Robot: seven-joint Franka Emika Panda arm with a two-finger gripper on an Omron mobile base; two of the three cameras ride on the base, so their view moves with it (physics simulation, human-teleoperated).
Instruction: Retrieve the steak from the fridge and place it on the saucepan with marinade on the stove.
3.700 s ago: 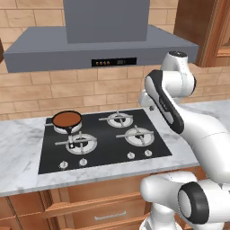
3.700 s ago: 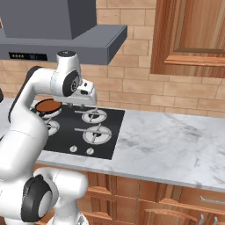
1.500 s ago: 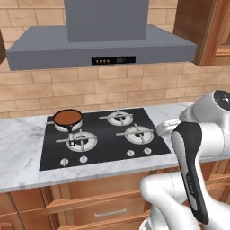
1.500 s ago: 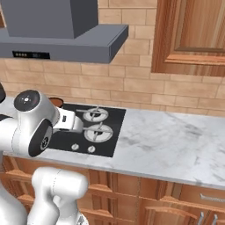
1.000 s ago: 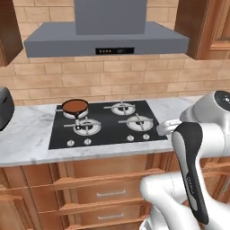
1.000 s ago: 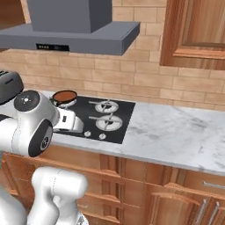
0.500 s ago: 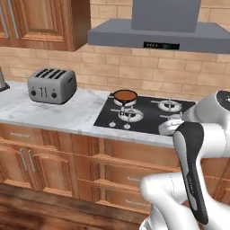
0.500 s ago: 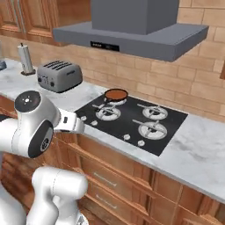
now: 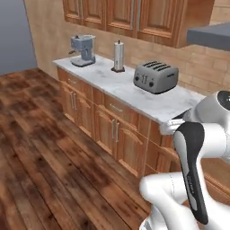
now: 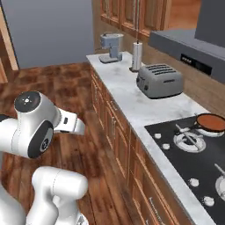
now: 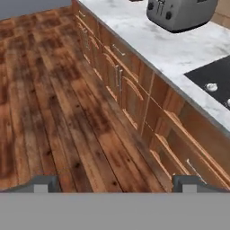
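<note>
The base has driven and turned away from the stove [image 10: 193, 171] since the earlier frames: the cooktop that sat centred ahead now lies at the right edge of the right base view, and both base views look along the tabletop [image 9: 134, 92] toward the far end of the kitchen. This is a camera shift; the kitchen items have not moved.

The claw [image 11: 112, 182] is wide open and empty, its two dark tips standing apart over the wooden floor [image 11: 54, 112], near the lower cabinet fronts.

The saucepan [image 10: 211, 122] stands on the far burner of the stove, filled with a smooth reddish-brown disc of marinade [image 10: 212, 121]; its dark handle points toward the near left. Left of the stove along the tabletop stand a grey toaster [image 10: 159, 80], a paper towel holder [image 10: 137, 56] and a coffee machine [image 10: 110, 47].

The steak cannot be located in these frames. The grey surface at the far left may be the fridge, but this cannot be confirmed. The current step is judged to be travel toward the fridge.

Handling estimate: raw steak is likely light, soft and slippery, and will sag if pinched at one end. Grip across the short width near the middle, jaws flat to the slab.
</note>
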